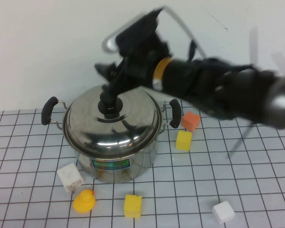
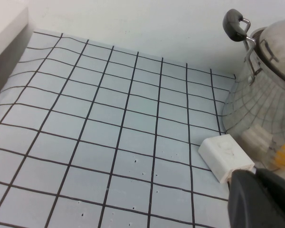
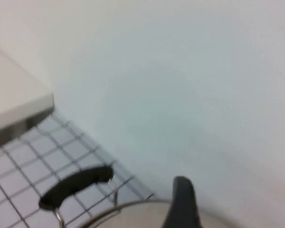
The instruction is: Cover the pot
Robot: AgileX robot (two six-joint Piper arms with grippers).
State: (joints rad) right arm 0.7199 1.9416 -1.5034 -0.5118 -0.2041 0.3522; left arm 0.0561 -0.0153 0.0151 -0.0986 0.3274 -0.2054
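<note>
Already the lid [image 1: 112, 124] sits on the pot [image 1: 113, 142] in my high view, mid-table. My right gripper [image 1: 115, 83] hangs just above the black knob [image 1: 109, 105]; its jaws are open. My worry: if the fingers catch the knob when I pull the arm back, the lid could lift or skid off the rim. Around the pot: a white block [image 1: 70, 177] and a yellow duck [image 1: 84, 200] at seven o'clock, a yellow block [image 1: 133, 206] at six, another yellow block [image 1: 183, 140] and an orange block [image 1: 191, 120] at three, a second white block [image 1: 223, 212] at four, well apart. None blocks the arm's way out.

In my left wrist view, the left gripper [image 2: 263, 199] shows only as a dark tip near the white block; its jaws I cannot tell. It hovers well above the table, away from the pot, but a careless sweep could nudge that block.

In my right wrist view, one dark finger [image 3: 183, 202] stands over the lid's edge, a pot handle [image 3: 76, 186] beyond.
</note>
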